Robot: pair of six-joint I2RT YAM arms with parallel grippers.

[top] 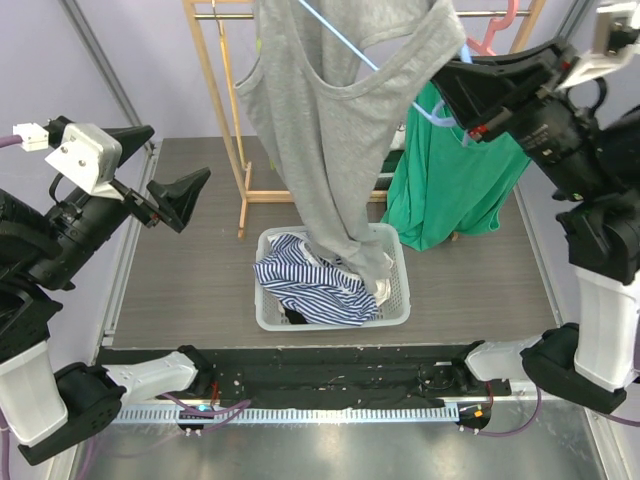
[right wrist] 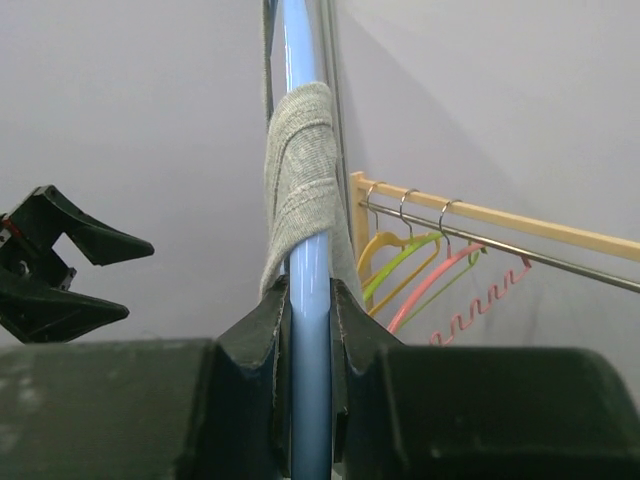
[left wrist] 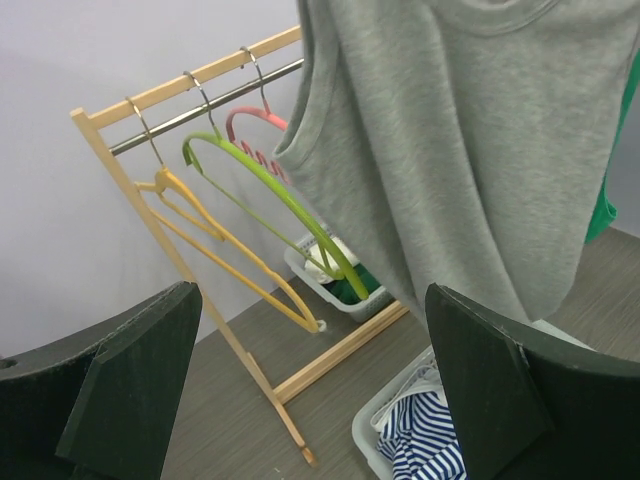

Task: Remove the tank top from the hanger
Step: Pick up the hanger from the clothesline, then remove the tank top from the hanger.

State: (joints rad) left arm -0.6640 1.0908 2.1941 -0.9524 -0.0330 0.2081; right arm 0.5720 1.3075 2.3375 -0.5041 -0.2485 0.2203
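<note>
Grey tank top (top: 340, 130) hangs on blue hanger (right wrist: 305, 60), which right end effector (right wrist: 308, 300) clamps at two o'clock; left end effector (top: 178, 155), open and empty, should grasp fabric next.

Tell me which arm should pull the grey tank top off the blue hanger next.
Probably left. The left gripper is open, empty and facing the grey tank top; the right gripper is shut on the blue hanger, holding it up.

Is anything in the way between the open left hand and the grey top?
No, nothing visible. The left gripper is open, with only air between it and the grey tank top; the empty hangers hang off to the side.
</note>
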